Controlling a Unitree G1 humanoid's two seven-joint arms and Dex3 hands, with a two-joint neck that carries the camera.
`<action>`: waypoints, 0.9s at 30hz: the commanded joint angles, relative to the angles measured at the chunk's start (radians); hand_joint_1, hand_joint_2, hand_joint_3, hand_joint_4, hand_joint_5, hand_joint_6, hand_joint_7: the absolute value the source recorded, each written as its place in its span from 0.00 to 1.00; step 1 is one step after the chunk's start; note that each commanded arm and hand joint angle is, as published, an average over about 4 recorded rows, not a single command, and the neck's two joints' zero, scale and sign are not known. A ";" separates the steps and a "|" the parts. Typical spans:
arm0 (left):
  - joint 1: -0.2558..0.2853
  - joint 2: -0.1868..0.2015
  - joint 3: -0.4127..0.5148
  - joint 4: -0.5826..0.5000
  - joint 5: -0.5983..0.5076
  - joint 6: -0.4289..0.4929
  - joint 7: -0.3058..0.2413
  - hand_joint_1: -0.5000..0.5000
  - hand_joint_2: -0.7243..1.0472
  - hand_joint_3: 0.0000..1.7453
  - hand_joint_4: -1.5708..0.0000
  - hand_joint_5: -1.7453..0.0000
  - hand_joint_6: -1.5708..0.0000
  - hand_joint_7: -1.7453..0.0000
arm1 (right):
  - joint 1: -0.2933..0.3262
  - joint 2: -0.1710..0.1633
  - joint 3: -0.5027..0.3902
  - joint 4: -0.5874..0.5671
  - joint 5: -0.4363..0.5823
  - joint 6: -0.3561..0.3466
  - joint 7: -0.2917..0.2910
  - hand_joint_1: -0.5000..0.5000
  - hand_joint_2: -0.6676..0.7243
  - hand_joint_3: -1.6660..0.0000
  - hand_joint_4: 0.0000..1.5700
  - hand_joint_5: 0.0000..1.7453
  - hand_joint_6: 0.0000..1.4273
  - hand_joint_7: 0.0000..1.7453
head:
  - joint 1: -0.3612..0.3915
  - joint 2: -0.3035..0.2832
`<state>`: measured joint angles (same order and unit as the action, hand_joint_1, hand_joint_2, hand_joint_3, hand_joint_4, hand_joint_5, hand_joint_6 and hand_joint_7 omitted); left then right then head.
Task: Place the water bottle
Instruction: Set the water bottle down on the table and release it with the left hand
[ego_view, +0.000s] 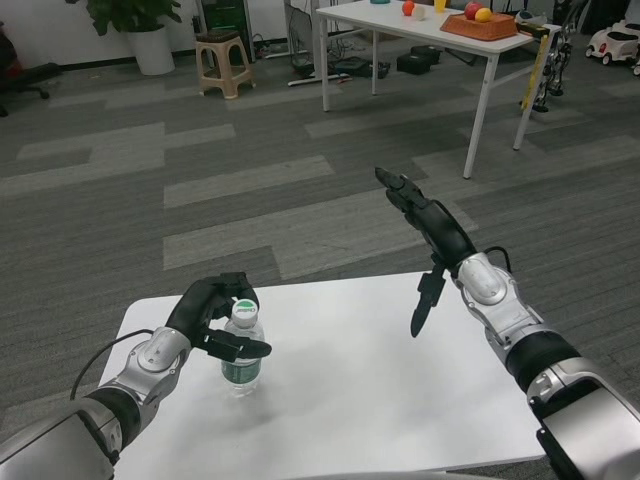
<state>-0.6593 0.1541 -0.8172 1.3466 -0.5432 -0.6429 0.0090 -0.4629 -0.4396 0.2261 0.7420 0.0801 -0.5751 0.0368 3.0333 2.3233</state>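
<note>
A small clear water bottle (241, 358) with a white cap and a green label stands upright on the white table (370, 390), near its left side. My left hand (210, 308) grips it around the neck, fingers curled behind and the thumb across the front just below the cap. My right hand (427, 228) is raised above the table's far right edge, holding nothing. Its fingers stretch forward and its thumb hangs down.
Grey carpet lies beyond the table. At the back right stands another white table (400, 22) with an orange tray of fruit (482, 24). A wooden stool (224, 62) and a potted plant (150, 35) stand at the back left.
</note>
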 joint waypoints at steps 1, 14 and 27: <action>-0.020 0.005 -0.037 0.020 -0.060 -0.018 0.010 0.61 0.66 0.25 0.07 0.00 0.14 0.04 | -0.023 0.006 0.005 -0.006 0.004 -0.003 -0.003 0.04 0.91 1.00 0.00 0.00 0.00 0.00 | 0.001 0.000; -0.020 0.005 -0.071 0.026 -0.141 0.091 -0.071 0.23 0.55 0.25 0.68 0.00 0.61 0.19 | -0.023 0.006 0.004 -0.005 0.004 -0.003 -0.003 0.04 0.91 1.00 0.00 0.00 0.00 0.00 | 0.000 -0.003; -0.024 0.010 -0.076 -0.002 -0.183 0.181 -0.192 0.02 0.26 0.05 1.00 0.00 1.00 0.89 | -0.023 0.008 0.001 0.005 0.004 -0.003 -0.003 0.04 0.91 1.00 0.00 0.00 0.00 0.00 | 0.002 -0.007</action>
<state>-0.6641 0.1550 -0.8863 1.3516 -0.7186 -0.4702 -0.1738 -0.4629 -0.4378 0.2295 0.7420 0.0801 -0.5751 0.0365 3.0351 2.3168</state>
